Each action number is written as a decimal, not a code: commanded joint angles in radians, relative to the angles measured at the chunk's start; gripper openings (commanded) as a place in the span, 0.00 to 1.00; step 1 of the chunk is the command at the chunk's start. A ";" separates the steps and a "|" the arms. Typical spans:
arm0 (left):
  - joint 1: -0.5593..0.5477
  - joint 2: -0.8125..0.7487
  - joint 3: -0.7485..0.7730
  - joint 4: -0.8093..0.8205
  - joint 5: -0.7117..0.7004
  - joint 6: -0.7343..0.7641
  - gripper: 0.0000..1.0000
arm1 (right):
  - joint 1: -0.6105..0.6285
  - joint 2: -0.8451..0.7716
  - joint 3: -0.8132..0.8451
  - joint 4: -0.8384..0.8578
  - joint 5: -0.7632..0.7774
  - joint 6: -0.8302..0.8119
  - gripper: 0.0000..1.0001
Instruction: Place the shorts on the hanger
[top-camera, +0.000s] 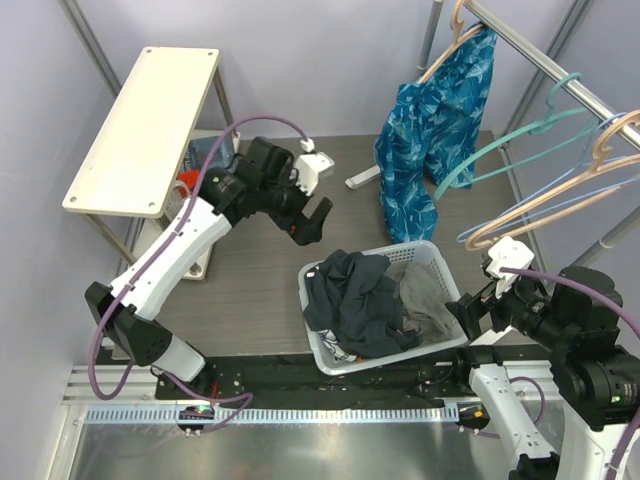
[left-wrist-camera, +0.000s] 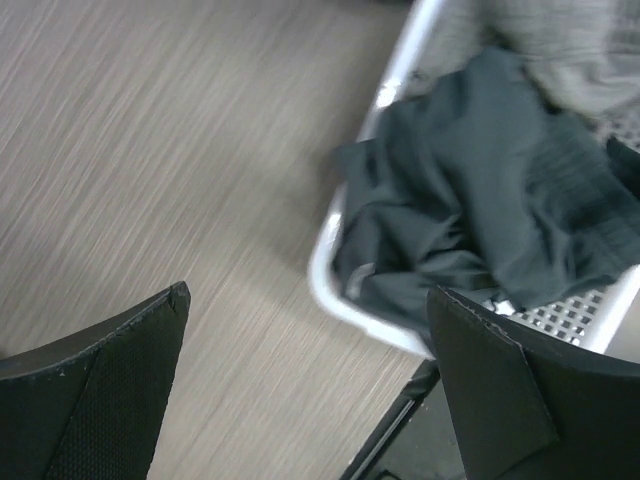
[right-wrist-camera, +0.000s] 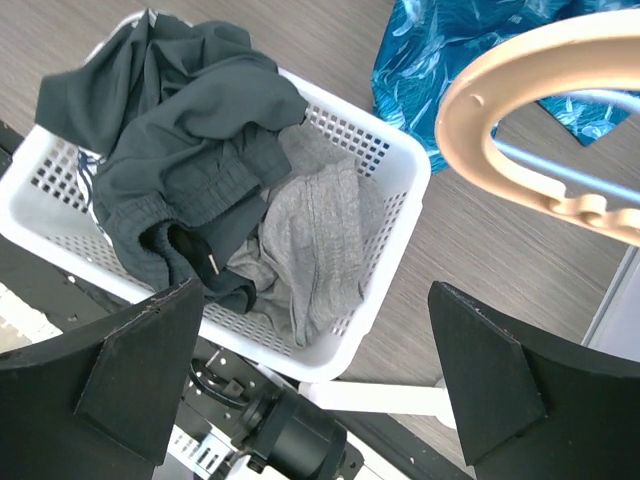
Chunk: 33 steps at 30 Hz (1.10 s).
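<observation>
The dark shorts (top-camera: 352, 300) lie crumpled in a white basket (top-camera: 437, 255), with one part draped over its left rim. In the left wrist view the shorts (left-wrist-camera: 480, 200) spill over the basket rim (left-wrist-camera: 330, 285). My left gripper (top-camera: 310, 222) hangs open above the floor just left of the basket, empty (left-wrist-camera: 310, 390). My right gripper (top-camera: 477, 303) is open at the basket's right side, empty (right-wrist-camera: 310, 380), looking down on the shorts (right-wrist-camera: 180, 140). The beige hanger (top-camera: 550, 200) hangs on the rail above it, and its curved arm (right-wrist-camera: 520, 60) shows at upper right.
A grey cloth (right-wrist-camera: 310, 240) lies in the basket beside the shorts. A blue leaf-patterned garment (top-camera: 440, 130) hangs from another beige hanger at the back. A teal hanger (top-camera: 510, 140) and a thin pale-blue hanger (top-camera: 560, 210) share the rail. A white shelf (top-camera: 145, 125) stands at left.
</observation>
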 joint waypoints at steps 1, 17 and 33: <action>-0.172 0.005 -0.004 0.069 -0.038 0.063 1.00 | 0.001 0.006 -0.031 -0.063 -0.019 -0.067 1.00; -0.543 0.039 -0.235 0.319 0.241 0.315 1.00 | 0.001 0.038 -0.045 -0.140 -0.062 -0.170 1.00; -0.618 0.156 -0.226 0.318 0.066 0.226 0.27 | 0.001 0.032 -0.028 -0.102 -0.160 -0.155 1.00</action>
